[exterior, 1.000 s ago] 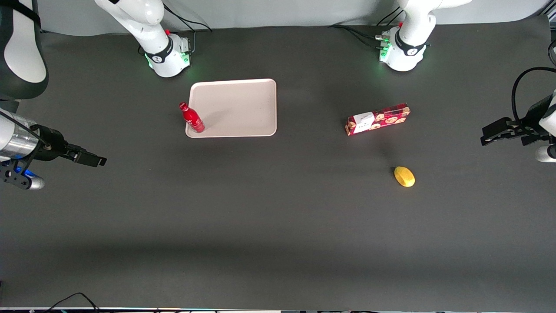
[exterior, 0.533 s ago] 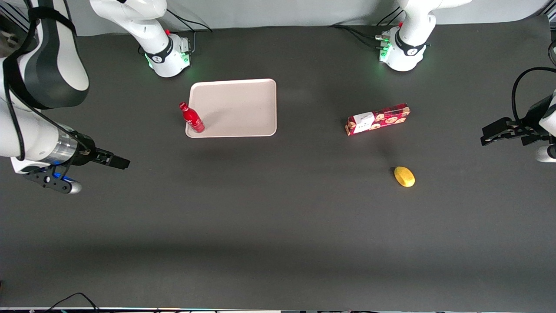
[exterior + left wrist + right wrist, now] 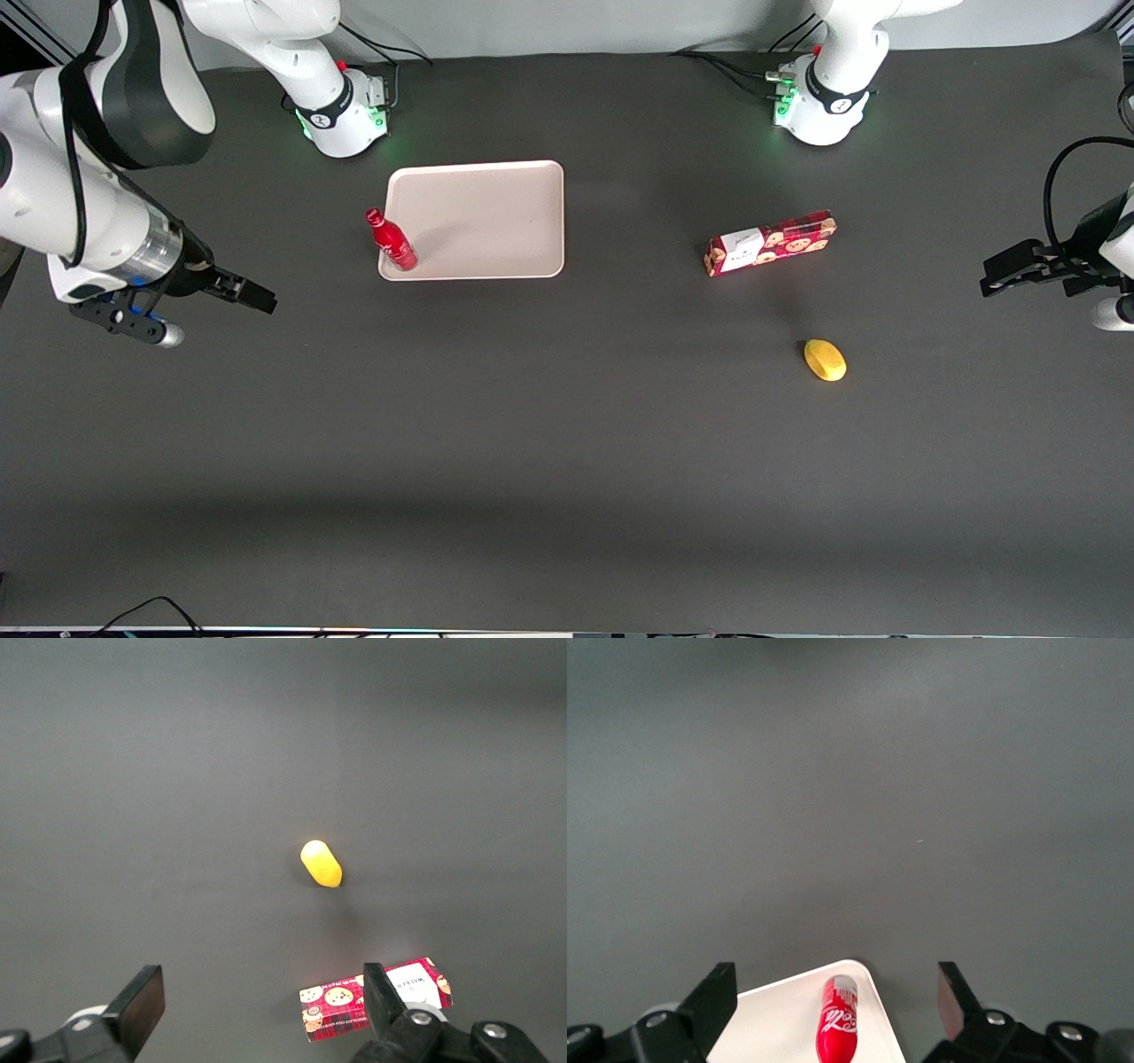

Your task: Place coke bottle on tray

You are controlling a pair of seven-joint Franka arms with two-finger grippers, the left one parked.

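Gripper [image 3: 257, 301] has swung nearer the tray [image 3: 496, 204], jaws wide and empty.

The coke bottle [image 3: 391, 240] stands upright at the tray's corner toward the working arm and nearest the front camera, long axis vertical, cap up. Likely light, rigid, slick and easily tipped; clamp mid-body, below the narrow neck.

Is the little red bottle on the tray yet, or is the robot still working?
It looks done: the small red coke bottle stands upright on the flat pale beige-pink tray, at the corner nearest the working arm's end. Nothing is in hand: the black two-finger gripper is open and empty, apart from the bottle, over bare table toward the working arm's end. Probably nothing is left but parking the arm.
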